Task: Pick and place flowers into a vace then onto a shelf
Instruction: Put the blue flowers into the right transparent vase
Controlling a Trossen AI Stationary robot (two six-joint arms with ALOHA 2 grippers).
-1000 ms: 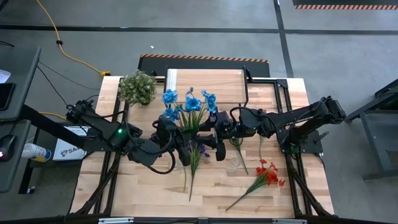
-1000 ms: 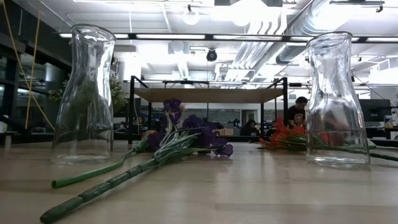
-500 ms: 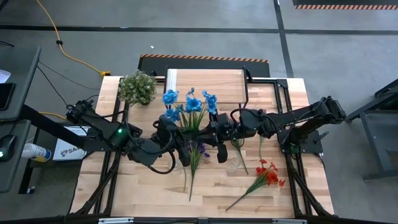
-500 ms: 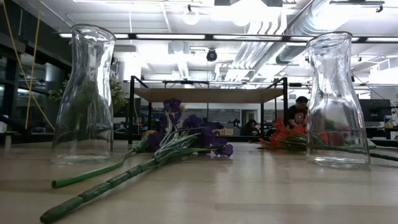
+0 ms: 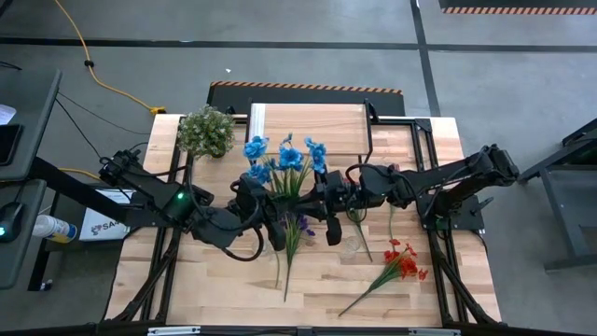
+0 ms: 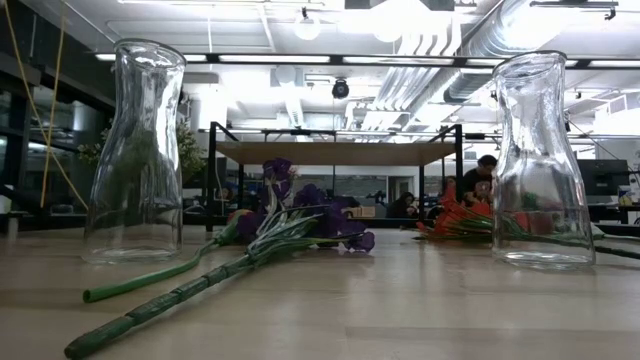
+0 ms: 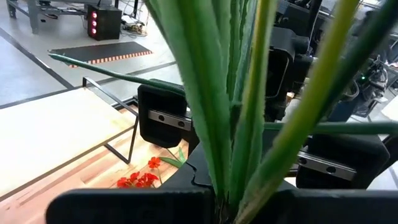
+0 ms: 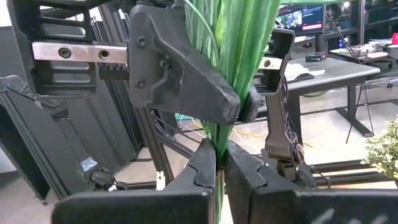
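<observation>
A bunch of blue flowers (image 5: 284,157) on long green stems is held up over the table's middle between both grippers. My left gripper (image 5: 272,224) is shut on the stems (image 7: 230,124). My right gripper (image 5: 324,210) meets the same stems from the table's right, fingers closed around them (image 8: 219,163). Purple flowers (image 6: 320,222) lie flat on the table under the grippers, their stems running toward the near edge. Red flowers (image 5: 403,261) lie near the right front. Two clear glass vases (image 6: 135,150) (image 6: 540,160) stand upright. The shelf (image 5: 308,126) stands at the far edge. My left gripper pinches the bundled stems (image 8: 244,93) between its two fingers, fingers lying across them. The bunch is lifted clear of the table, blooms on the far side. My right gripper pinches the same stems (image 8: 219,146) between its fingers (image 8: 205,168), just beside the left gripper's hold, coming level from the table's right.
A bushy pale-green potted plant (image 5: 206,131) stands at the far left beside the shelf. Loose green stems (image 5: 359,229) lie right of the grippers. One vase (image 5: 350,247) stands just near-side of the right gripper. People sit in the room beyond the table (image 6: 480,180).
My right gripper has closed on the blue bunch's stems. The left gripper and the bunch have stayed about where they were.
</observation>
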